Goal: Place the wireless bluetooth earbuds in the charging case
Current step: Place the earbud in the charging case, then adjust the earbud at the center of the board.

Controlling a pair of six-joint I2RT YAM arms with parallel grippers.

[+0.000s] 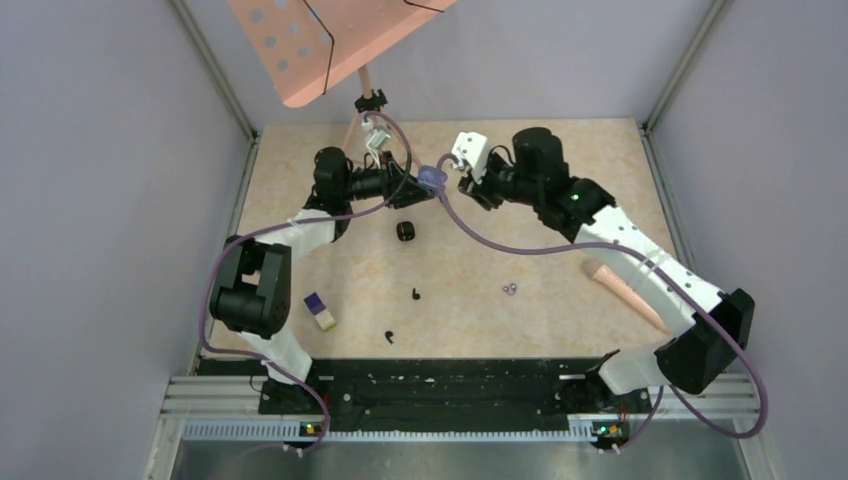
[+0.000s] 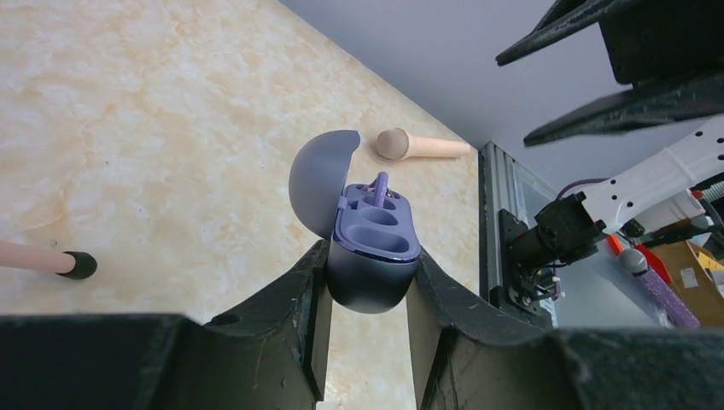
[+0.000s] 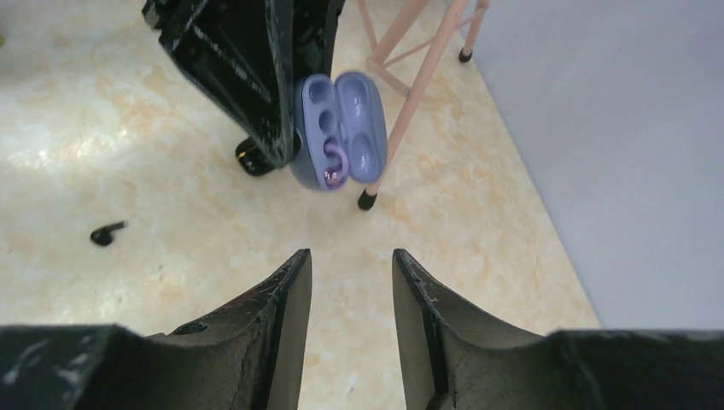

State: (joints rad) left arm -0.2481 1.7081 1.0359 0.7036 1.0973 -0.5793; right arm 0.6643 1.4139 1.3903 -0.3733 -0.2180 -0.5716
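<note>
Robot arms holding an open purple charging case (image 2: 371, 286) in the air above a table (image 1: 640, 170).
The left gripper (image 2: 369, 256) pinches the case's lower shell from both sides, lid hinged back; 1 purple earbud (image 3: 333, 162) sits in a well, stem poking up (perhaps not fully seated). The right gripper (image 3: 350, 256) faces the case, fingers spread with nothing between them. On the table lie a black earbud (image 1: 416, 294) near the middle, a second black earbud (image 1: 390, 336) nearer the arm bases, and a loose purple earbud (image 1: 510, 289) to their right. These buds look very light, hard, smooth and rounded, so likely to slip or flick away; a gentle pinch across the body, leaving the stem free to enter its well, seems safest.
</note>
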